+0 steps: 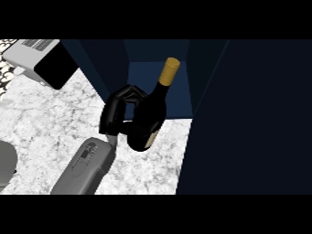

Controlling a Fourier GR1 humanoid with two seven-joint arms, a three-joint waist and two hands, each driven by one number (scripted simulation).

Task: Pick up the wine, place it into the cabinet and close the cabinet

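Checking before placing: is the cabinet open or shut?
Open: the cabinet shows its blue interior, door swung aside. The wine bottle in the robot hand leans toward it.

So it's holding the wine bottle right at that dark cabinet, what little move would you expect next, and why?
Probably a short push forward, carrying the wine bottle deeper into the cabinet. The hand is curled round the bottle's body, and the gold-capped neck already points into the open compartment, while the base seems to hang over the marble counter. The open door stands to the right.
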